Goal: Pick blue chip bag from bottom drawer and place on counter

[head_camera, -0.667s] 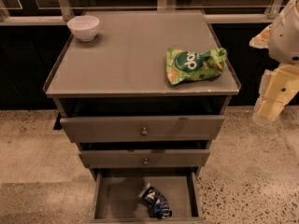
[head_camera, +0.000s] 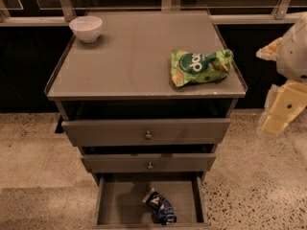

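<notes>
Lying on the floor of the open bottom drawer point(head_camera: 115, 201), well below and to the left of the gripper point(head_camera: 277, 115), the blue chip bag point(head_camera: 160, 208) is not yet picked. The gripper hangs just right of the counter point(head_camera: 129, 66), seemingly empty; it is open. Reaching, grasping and placing are all left.

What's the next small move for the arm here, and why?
Probably bring the gripper down and in toward the open bottom drawer: it hangs off the right edge of the counter in this view, while the blue chip bag lies on the drawer floor, far from it.
</notes>
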